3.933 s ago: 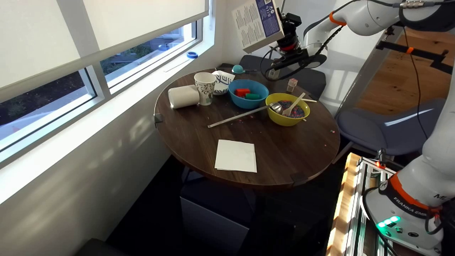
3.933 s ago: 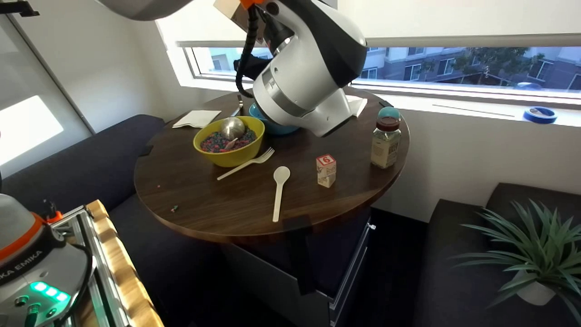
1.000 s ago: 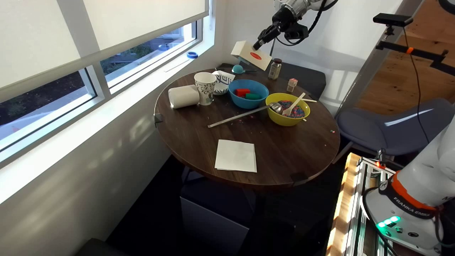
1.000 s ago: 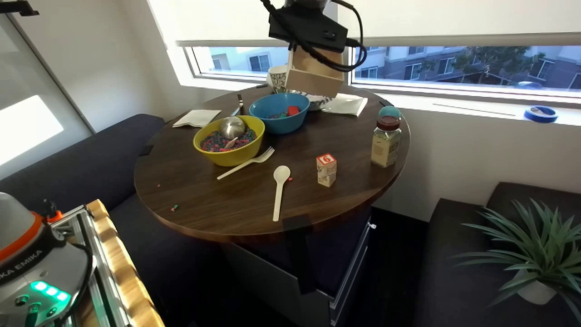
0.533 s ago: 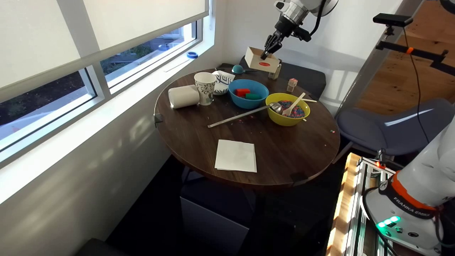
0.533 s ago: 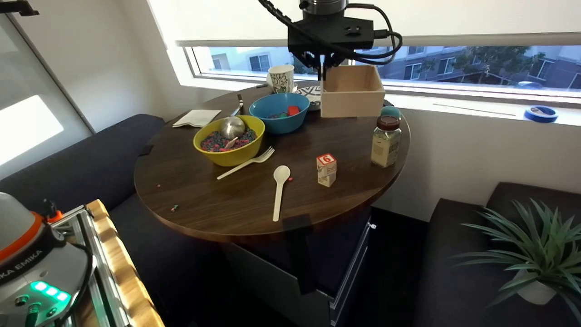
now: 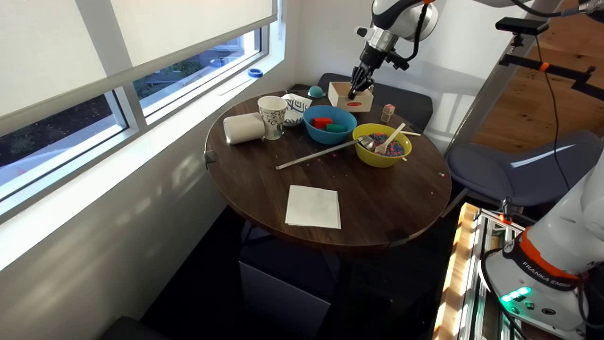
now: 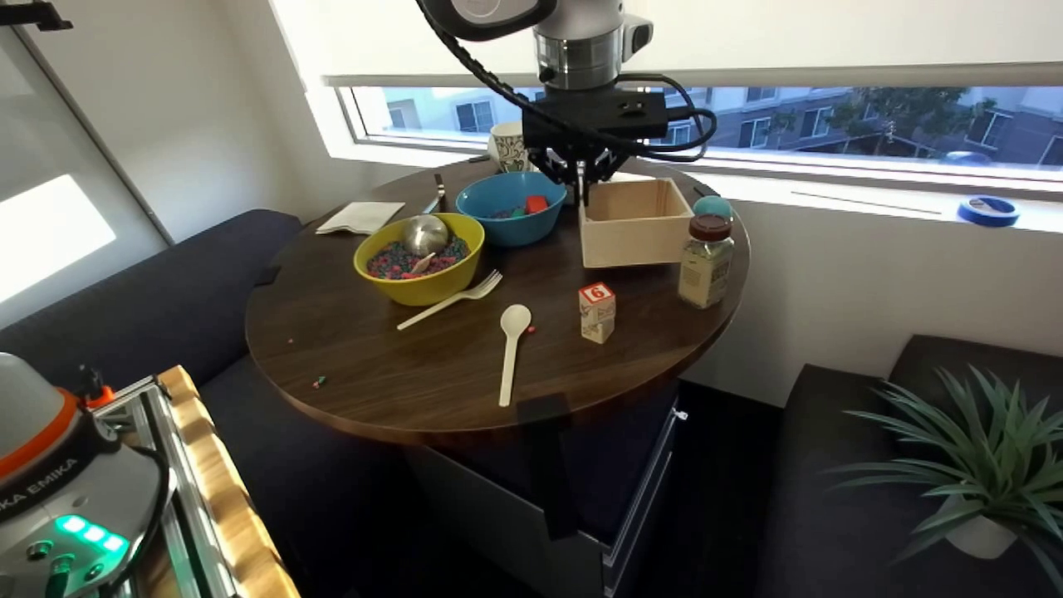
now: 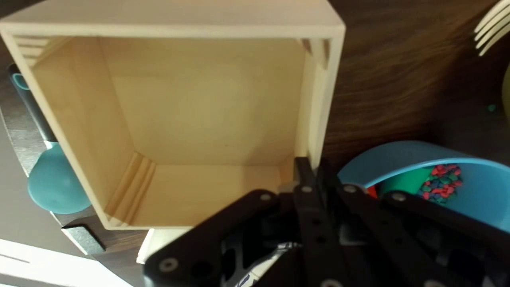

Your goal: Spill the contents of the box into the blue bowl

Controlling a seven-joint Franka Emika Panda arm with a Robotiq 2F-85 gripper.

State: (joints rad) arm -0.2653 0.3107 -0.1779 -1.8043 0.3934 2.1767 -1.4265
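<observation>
The box (image 8: 638, 242) is upright and roughly level beside the blue bowl (image 8: 519, 232), mouth facing up; I can't tell whether its base touches the tabletop (image 8: 432, 357). Its wall with the red oval (image 7: 353, 104) faces the bowl's side. The plan looks near square from here, so I can't call a long axis. I have the hand (image 9: 314, 162) drawn in to that wall's thickness, pinching it, one finger inside and one outside. In an exterior view the arm (image 7: 406, 23) comes in from above, the hand slanting down. Small pieces (image 9: 442, 183) lie in the bowl.
</observation>
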